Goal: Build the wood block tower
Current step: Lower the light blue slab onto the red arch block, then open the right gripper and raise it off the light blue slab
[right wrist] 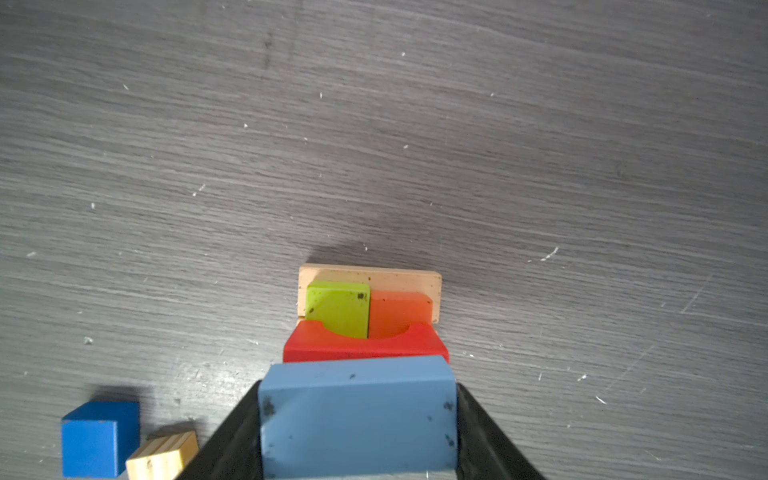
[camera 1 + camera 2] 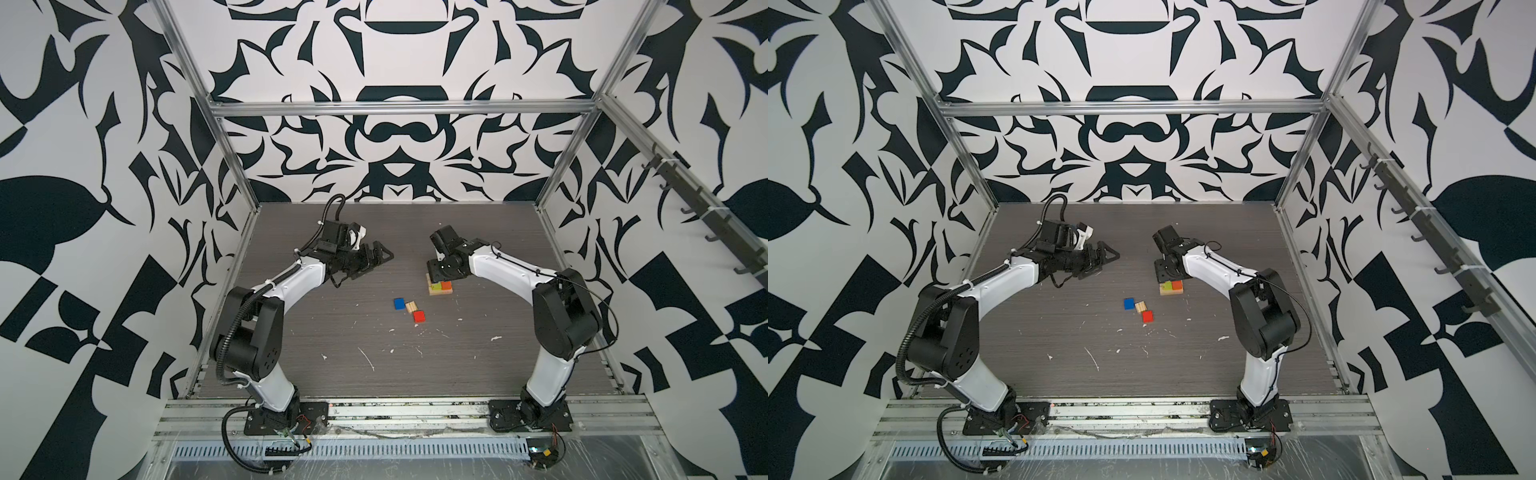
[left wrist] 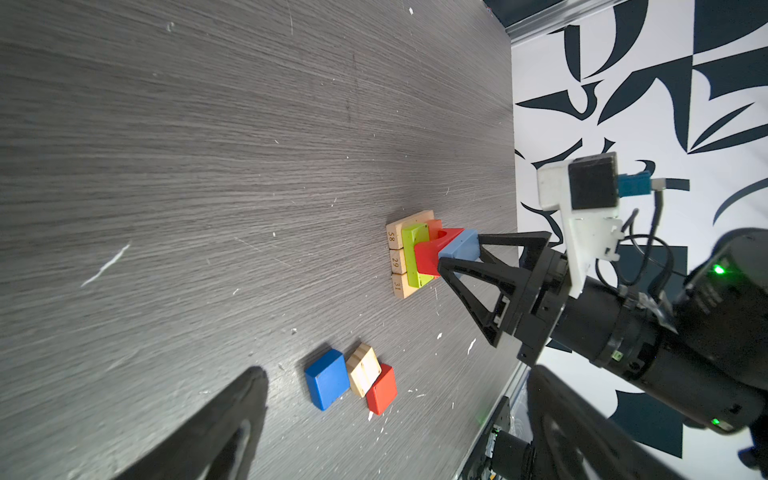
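Near the middle of the counter (image 2: 316, 374), a little toward its right edge, three loose blocks lie in a row. They are a blue cube (image 2: 399, 304), a tan block (image 2: 411, 307) touching it, and a red cube (image 2: 419, 316) at the tan one's corner.

Just behind them, closer to the right edge, stands the wood block tower (image 3: 417, 253). In both top views the right arm (image 2: 498, 266) hides its upper part, so only the base, some lime and some orange show there. The left wrist view shows it whole.

The base is three tan planks (image 3: 397, 262) side by side, their ends printed 58, 29 and 31. On them a lime green block (image 1: 338, 307) sits beside an orange block (image 1: 399, 309), and a red arch (image 1: 365, 347) lies over both. On top is a light blue block (image 1: 359, 424), cut off by the edge of the right wrist view. The right gripper (image 1: 358, 386) is opening to let go of this block, its fingers still beside the two ends.

Farther back, toward the left edge, the left gripper (image 2: 376, 258) hangs above the counter with its fingers wide apart.
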Tool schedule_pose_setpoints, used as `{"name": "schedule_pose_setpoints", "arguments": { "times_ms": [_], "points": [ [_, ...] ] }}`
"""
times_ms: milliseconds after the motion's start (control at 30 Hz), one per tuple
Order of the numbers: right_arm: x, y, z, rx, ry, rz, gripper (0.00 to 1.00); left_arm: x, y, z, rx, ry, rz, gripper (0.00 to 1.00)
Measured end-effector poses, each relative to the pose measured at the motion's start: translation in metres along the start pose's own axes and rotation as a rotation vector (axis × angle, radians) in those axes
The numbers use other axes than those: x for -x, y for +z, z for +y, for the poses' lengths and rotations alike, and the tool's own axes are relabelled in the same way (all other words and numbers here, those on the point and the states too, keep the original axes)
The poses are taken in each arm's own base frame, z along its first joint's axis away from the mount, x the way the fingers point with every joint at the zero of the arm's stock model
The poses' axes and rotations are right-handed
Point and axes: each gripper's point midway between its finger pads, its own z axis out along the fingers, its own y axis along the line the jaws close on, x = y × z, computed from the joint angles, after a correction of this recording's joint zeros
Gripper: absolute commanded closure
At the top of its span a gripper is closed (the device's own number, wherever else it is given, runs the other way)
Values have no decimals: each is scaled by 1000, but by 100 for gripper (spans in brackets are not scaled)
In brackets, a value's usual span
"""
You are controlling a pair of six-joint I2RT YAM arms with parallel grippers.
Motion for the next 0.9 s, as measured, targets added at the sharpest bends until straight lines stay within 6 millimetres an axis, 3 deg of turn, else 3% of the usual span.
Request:
{"name": "schedule_pose_setpoints", "arguments": {
  "times_ms": [900],
  "points": [
    [-1,-3,0,6,0,5,10,-1,2,1,2,-3,5,1]
  ]
}}
